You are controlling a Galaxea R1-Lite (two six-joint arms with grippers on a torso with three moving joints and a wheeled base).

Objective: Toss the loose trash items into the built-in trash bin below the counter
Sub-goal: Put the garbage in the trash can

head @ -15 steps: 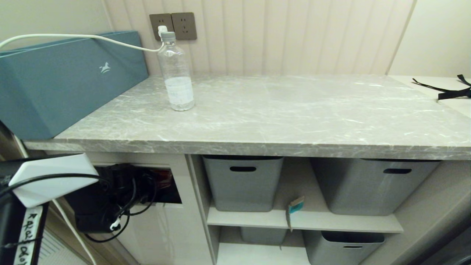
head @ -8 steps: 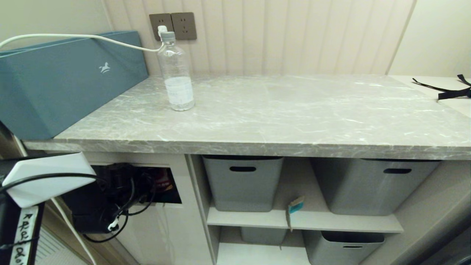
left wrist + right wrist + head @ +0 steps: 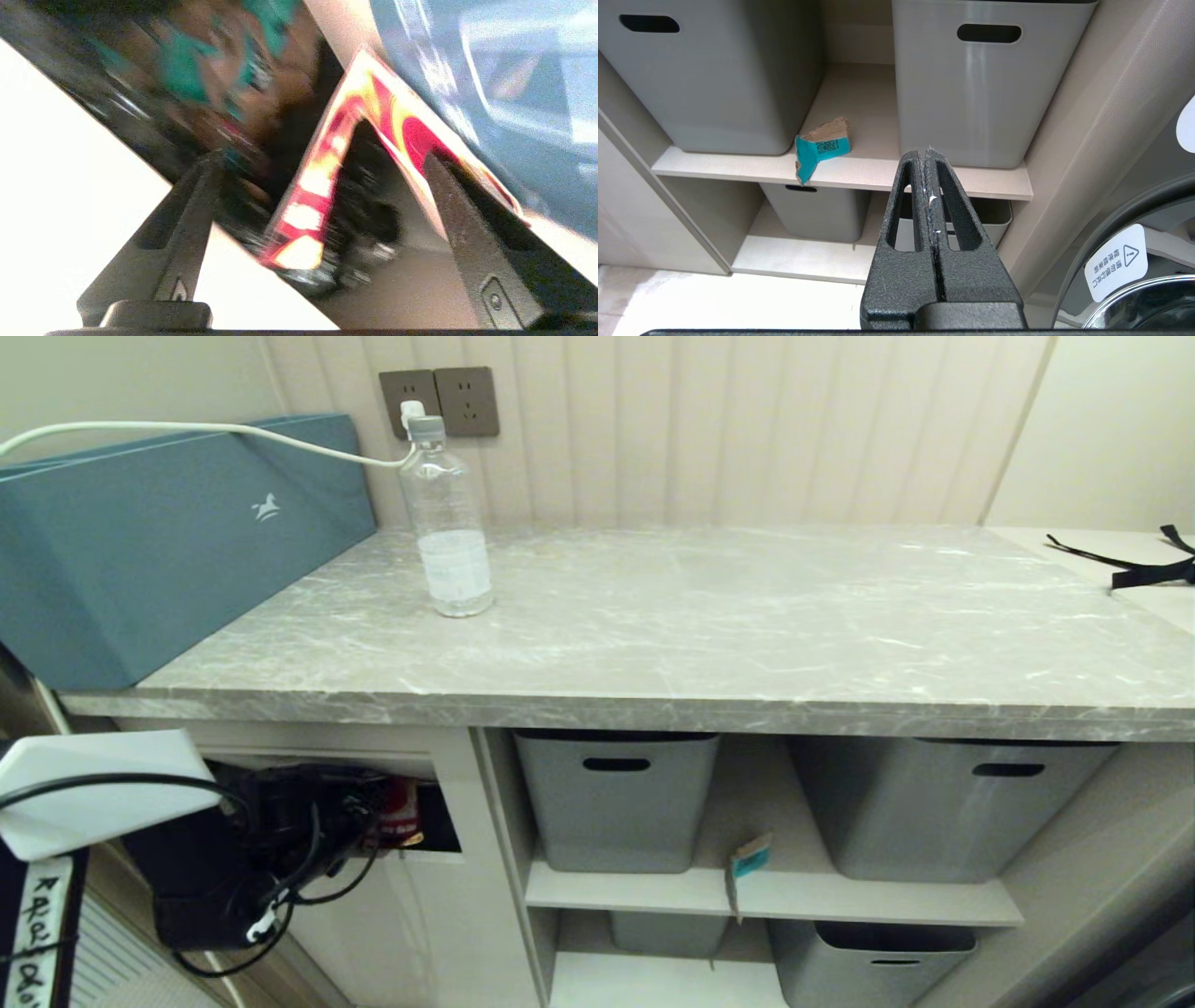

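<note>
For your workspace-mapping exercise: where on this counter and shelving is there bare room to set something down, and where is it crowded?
The counter is bare from the water bottle rightward to the black straps. The shelf gap between the two grey tubs holds only a teal paper scrap. Crowded: the bin opening, filled by the left end effector and snack wrapper.

Teal box (image 3: 168, 541) with white horse logo, far left. White cable (image 3: 187, 427) runs over it to wall sockets (image 3: 439, 401). Grey tubs (image 3: 616, 798) on shelves (image 3: 775, 896). Black straps (image 3: 1139, 569) far right.
</note>
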